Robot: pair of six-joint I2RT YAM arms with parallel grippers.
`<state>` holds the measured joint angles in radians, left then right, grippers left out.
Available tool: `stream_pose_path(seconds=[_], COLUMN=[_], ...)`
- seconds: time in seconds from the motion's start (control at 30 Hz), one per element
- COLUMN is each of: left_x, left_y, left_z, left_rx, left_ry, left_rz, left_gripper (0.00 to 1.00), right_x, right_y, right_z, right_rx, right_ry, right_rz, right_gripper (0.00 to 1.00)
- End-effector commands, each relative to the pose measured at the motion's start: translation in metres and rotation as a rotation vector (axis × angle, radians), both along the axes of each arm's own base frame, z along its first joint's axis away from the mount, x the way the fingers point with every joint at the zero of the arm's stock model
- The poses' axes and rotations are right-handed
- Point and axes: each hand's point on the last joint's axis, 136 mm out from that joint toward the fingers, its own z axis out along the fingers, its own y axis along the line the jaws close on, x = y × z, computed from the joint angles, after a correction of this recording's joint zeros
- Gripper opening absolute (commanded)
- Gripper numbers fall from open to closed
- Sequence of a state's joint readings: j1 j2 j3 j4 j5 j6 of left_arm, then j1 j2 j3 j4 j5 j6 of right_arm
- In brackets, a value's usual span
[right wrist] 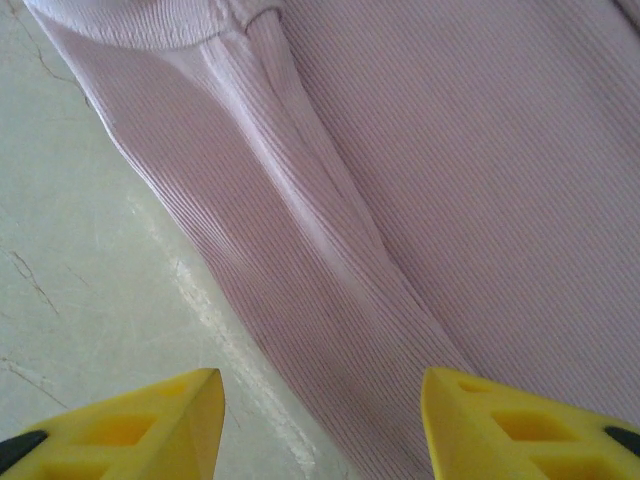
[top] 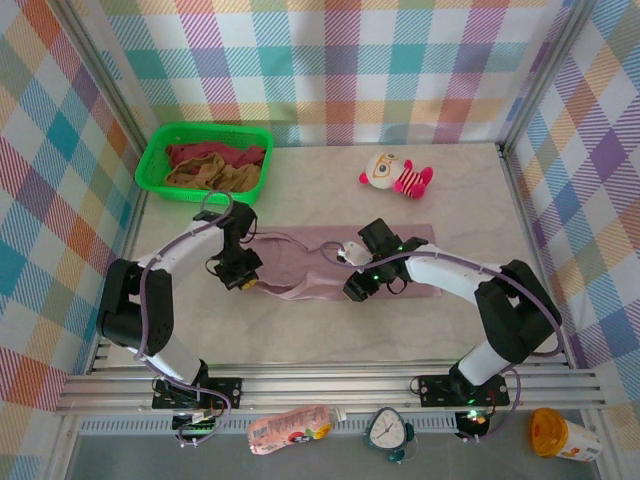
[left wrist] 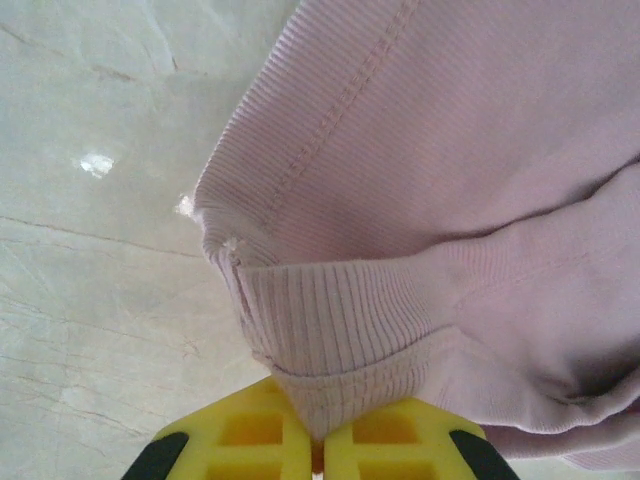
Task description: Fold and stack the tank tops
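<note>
Seen from above, the two wrists cover parts of the mauve-pink tank top (top: 300, 268), so its outline at 9 o'clock and across its middle cannot be traced, and the strap end is hard to read. This top lies spread flat at the centre of the counter (top: 300, 335). In both wrist views its cloth runs off the frame edges. The tan-brown tank top (top: 212, 178) and the dark maroon-red tank top (top: 215, 153) lie crumpled together in the green basket (top: 150, 165) at 11 o'clock. Their shapes and where one ends cannot be told. A striped plush toy (top: 396, 176) lies at 1 o'clock, well apart from the cloth.

The left arm (top: 150, 300) has its elbow out at 9 o'clock and its forearm reaching inward to the top's 9 o'clock edge. The left jaws are together, clamped on a ribbed, folded-over corner of the pink top, which bunches just above the yellow fingertips (left wrist: 250, 435).

The right arm (top: 470, 285) has its elbow out at 3 o'clock and its forearm reaching inward over the top, toward its 6 o'clock edge. The right jaws stand apart, holding nothing. One fingertip (right wrist: 150, 420) is over bare counter and the other over the cloth's edge.
</note>
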<state>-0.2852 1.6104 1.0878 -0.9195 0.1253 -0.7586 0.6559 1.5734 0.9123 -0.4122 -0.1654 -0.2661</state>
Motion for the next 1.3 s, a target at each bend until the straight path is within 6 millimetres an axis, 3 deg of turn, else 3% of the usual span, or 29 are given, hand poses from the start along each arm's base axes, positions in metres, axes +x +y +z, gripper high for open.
stream_pose_path(seconds=[0.0,0.47,0.83,1.1,1.27], left_x=[0.01,0.035,0.048,0.049,0.039], left_y=[0.003,0.009,0.03,0.05,0.046], left_z=[0.004,-0.013,-0.017,0.006,0.022], left_rx=[-0.038,-0.025,0.066,0.179,0.157], left_ry=[0.016,0.06,0.044,0.041,0.036], left_rz=[0.06,0.091,0.131,0.04,0.008], left_gripper=[0.08,0.17,0.42,0.61,0.64], right_x=[-0.002,-0.005,0.008,0.028,0.032], right_y=[-0.001,-0.015,-0.045,-0.086,-0.124], right_z=[-0.002,-0.007,-0.005,0.012,0.011], right_rx=[-0.031,-0.089,-0.16,-0.15,-0.194], right_ry=[0.014,0.007,-0.006,-0.002,0.019], right_rz=[0.01,-0.003,-0.125,-0.314,-0.405], right_gripper=[0.55,0.55,0.55,0.57,0.58])
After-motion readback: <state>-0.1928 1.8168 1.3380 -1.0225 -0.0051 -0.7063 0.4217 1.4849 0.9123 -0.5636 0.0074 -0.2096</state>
